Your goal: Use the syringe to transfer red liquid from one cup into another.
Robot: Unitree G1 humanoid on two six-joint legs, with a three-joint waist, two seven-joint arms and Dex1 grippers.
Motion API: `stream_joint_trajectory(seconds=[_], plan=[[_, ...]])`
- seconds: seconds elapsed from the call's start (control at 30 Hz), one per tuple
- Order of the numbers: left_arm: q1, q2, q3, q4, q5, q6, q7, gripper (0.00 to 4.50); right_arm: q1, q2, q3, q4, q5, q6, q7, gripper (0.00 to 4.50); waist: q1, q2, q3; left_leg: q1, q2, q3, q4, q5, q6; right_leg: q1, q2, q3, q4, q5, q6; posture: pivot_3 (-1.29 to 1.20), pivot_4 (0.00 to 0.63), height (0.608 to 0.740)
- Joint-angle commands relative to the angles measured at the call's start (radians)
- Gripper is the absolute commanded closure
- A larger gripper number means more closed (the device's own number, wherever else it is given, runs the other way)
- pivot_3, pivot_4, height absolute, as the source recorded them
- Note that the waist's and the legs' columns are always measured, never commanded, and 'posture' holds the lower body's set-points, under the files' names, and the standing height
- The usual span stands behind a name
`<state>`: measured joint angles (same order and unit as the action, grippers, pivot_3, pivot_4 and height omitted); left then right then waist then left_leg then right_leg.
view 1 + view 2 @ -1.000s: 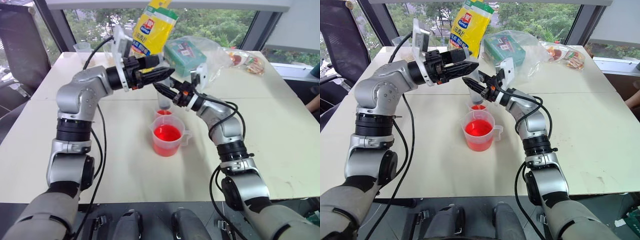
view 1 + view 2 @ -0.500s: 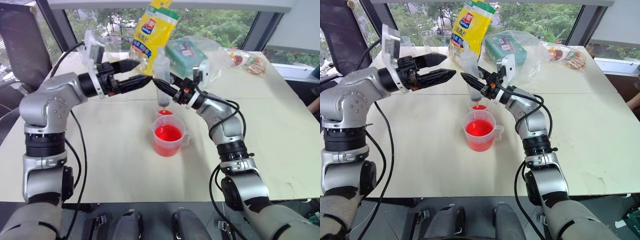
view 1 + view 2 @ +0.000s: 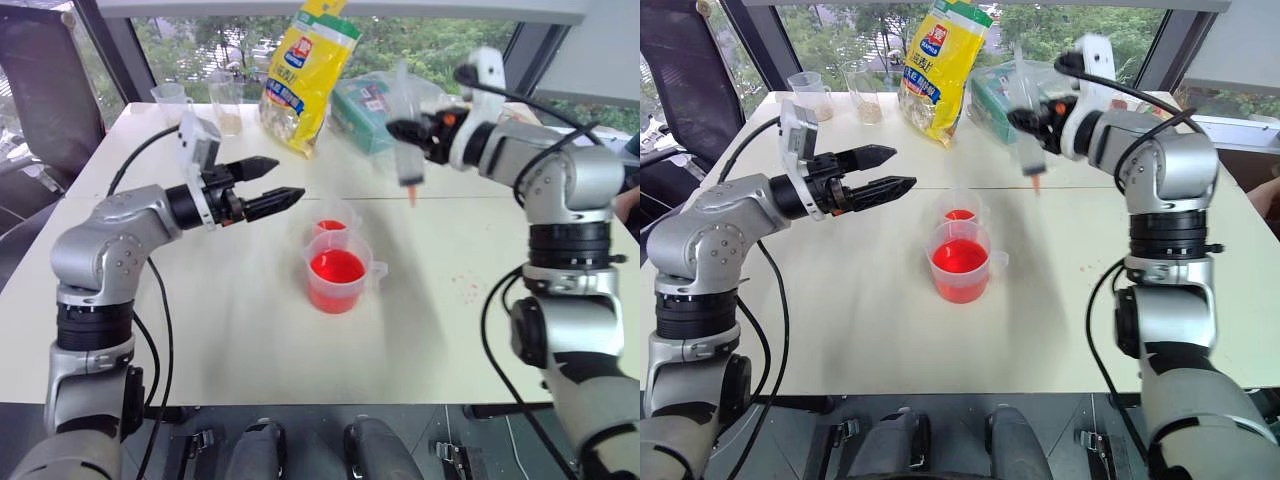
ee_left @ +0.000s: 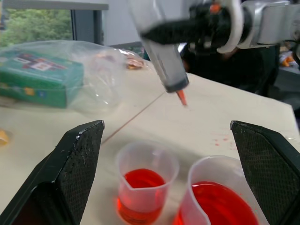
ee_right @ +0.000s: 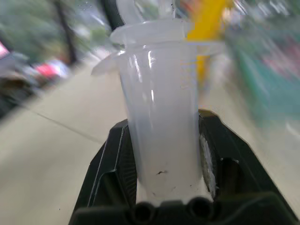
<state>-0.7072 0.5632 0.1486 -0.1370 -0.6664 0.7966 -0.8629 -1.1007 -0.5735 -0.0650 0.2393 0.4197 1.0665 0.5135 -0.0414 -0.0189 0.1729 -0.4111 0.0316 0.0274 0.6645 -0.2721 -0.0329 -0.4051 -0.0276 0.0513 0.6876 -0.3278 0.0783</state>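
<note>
Syringe (image 3: 408, 140) was in my right gripper (image 3: 425, 131), pads clamped across the wide clear barrel, orange-red tip pointing down, hanging in the air off to the right of both cups. Barrel looked like light, stiff, smooth plastic, so I judged it slippery under the pads and likely to pivot if pinched near one end; mid-barrel just under the flange was the sane place to hold, leaving the plunger free. Barrel looked mostly clear, couldn't tell how much red liquid (image 3: 334, 266) was left inside. Tip could drip; small red spots (image 3: 466, 287) already sat on the table (image 3: 200, 330). Beaker (image 3: 338, 270) held plenty of red; the small cup (image 3: 331, 221) stood touching or just behind it with red at the bottom. Both thin-walled and light, easy to knock over. My left gripper (image 3: 283, 181) was spread wide and empty, level, to the left of the cups
</note>
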Motion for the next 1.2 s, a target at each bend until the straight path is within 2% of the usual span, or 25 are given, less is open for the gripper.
stream_joint_trajectory(seconds=[0.03,0.2,0.27,0.43,0.67,0.77,0.87,1.1,1.2], plan=[[0.007,0.004,0.005,-0.053,-0.020,-0.014,0.007,0.06,0.012,-0.076,0.069,-0.028,-0.032,0.142,0.012,3.11,-0.002,0.000,0.000,0.000,0.000,0.000,0.000,0.000,0.000,0.000,0.000,0.000,0.000,0.000,0.000,0.00,0.150,0.740],[0.027,-0.007,-0.004,-0.075,-0.019,-0.017,0.018,0.06,0.032,-0.129,0.094,0.059,-0.029,0.364,0.021,3.11,-0.001,0.000,0.000,0.000,0.000,0.001,0.000,0.000,0.000,0.000,0.001,0.001,0.000,0.000,0.000,0.00,0.150,0.740],[0.031,-0.012,-0.008,-0.082,-0.021,-0.017,0.026,0.06,0.035,-0.129,0.096,0.081,-0.035,0.398,0.018,3.11,0.000,0.000,0.000,0.000,0.000,0.001,0.000,0.000,0.000,0.000,0.001,0.001,0.000,0.000,0.000,0.00,0.150,0.740],[0.052,-0.011,-0.021,-0.109,-0.014,-0.020,0.030,0.06,0.110,-0.137,0.144,0.098,-0.071,0.385,0.012,3.11,0.000,0.000,0.000,-0.001,0.000,0.001,0.000,0.000,0.001,0.000,0.001,0.001,-0.001,0.000,0.000,0.00,0.150,0.740],[0.066,0.002,-0.019,-0.134,-0.035,0.002,0.033,0.06,0.179,-0.130,0.165,0.146,-0.120,0.270,0.012,3.11,-0.002,0.000,0.000,-0.001,0.000,0.001,0.000,0.000,0.001,0.000,0.001,0.001,-0.002,0.000,0.000,0.00,0.150,0.740],[0.081,0.021,-0.022,-0.148,-0.051,0.021,0.022,0.00,0.186,-0.136,0.156,0.146,-0.123,0.250,0.021,1.68,-0.001,0.000,0.000,0.000,0.000,0.001,0.001,0.000,0.001,0.000,0.001,0.001,-0.001,0.000,0.000,0.00,0.150,0.740],[0.090,0.038,-0.022,-0.155,-0.065,0.035,0.011,0.00,0.190,-0.149,0.150,0.122,-0.122,0.240,0.039,0.06,-0.001,0.000,0.000,0.000,0.000,0.001,0.001,0.000,0.001,0.000,0.001,0.001,-0.001,0.000,0.000,0.00,0.150,0.740],[0.109,0.101,-0.008,-0.164,-0.084,0.050,-0.019,0.00,0.212,-0.246,0.120,-0.093,-0.068,0.199,0.162,0.02,0.000,0.000,0.000,-0.001,0.000,0.001,0.000,-0.001,0.001,0.000,0.001,0.000,-0.002,0.000,0.000,0.00,0.150,0.740],[0.129,0.146,0.010,-0.173,-0.096,0.059,-0.036,0.00,0.246,-0.317,0.086,-0.249,0.003,0.169,0.270,0.02,0.000,0.000,0.000,-0.001,0.000,0.000,0.000,-0.001,0.001,0.000,0.002,0.000,-0.002,0.000,0.000,0.00,0.150,0.740]])
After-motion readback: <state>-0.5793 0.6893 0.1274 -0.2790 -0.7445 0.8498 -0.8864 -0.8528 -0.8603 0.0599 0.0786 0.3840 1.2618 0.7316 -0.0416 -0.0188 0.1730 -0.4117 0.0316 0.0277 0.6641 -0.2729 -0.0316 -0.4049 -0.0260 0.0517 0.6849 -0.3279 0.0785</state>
